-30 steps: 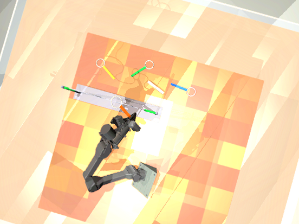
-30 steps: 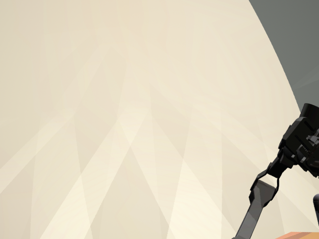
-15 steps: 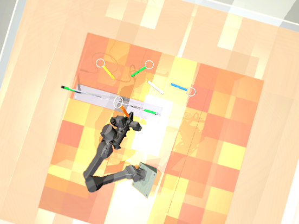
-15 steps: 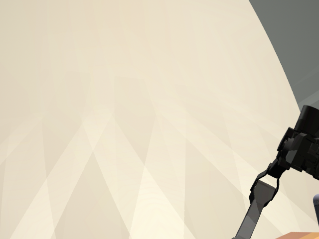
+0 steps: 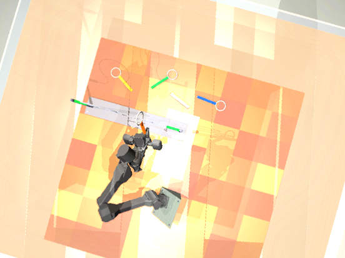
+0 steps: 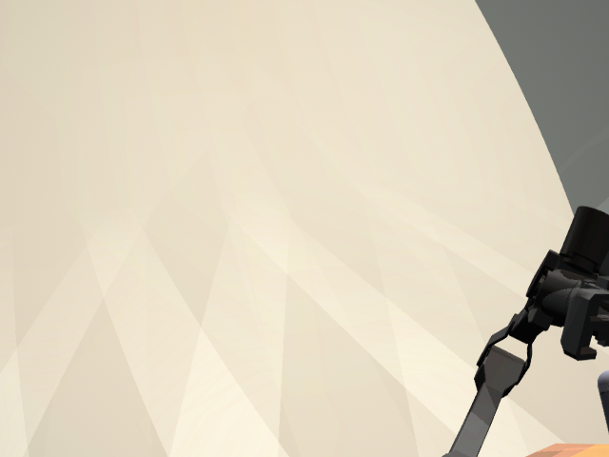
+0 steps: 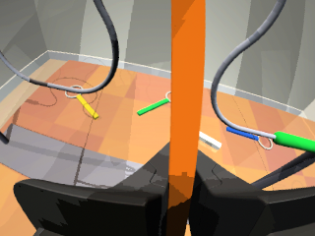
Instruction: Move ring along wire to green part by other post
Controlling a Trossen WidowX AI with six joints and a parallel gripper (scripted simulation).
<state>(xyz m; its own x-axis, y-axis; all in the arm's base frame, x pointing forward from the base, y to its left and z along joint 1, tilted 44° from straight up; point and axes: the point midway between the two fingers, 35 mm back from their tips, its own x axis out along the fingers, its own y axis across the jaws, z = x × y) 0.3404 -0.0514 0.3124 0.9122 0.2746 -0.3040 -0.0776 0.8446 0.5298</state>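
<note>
In the top view, the first green part of wire (image 5: 80, 102) is at the left end of the pale grey, long base plate (image 5: 106, 113) (image 7: 44, 152). Beyond this plate, on the side away from the arm, a yellow stick with a white ring (image 5: 124, 82) (image 7: 88, 106) lies on the counter (image 5: 81, 153) (image 7: 140, 138). The thin grey wire (image 5: 111, 110) (image 7: 116, 49) runs above the plate. Over the middle of the plate is the pale ring (image 5: 136, 119), and the wire appears to cross it; I cannot tell if they touch. Its flat orange handle (image 5: 143, 127) (image 7: 187, 98) is gripped between the black fingers (image 5: 144, 133), which are on the arm's side of the plate. Beyond the plate lie a green stick with a white ring (image 5: 160, 82) (image 7: 154, 106), then a white bar (image 5: 179, 100) (image 7: 211, 141). The second green part of wire (image 5: 173, 128) (image 7: 295, 142) is at the plate's right end, apart from the ring. Further right of the plate lies a blue stick with a white ring (image 5: 206, 99) (image 7: 242, 134).
</note>
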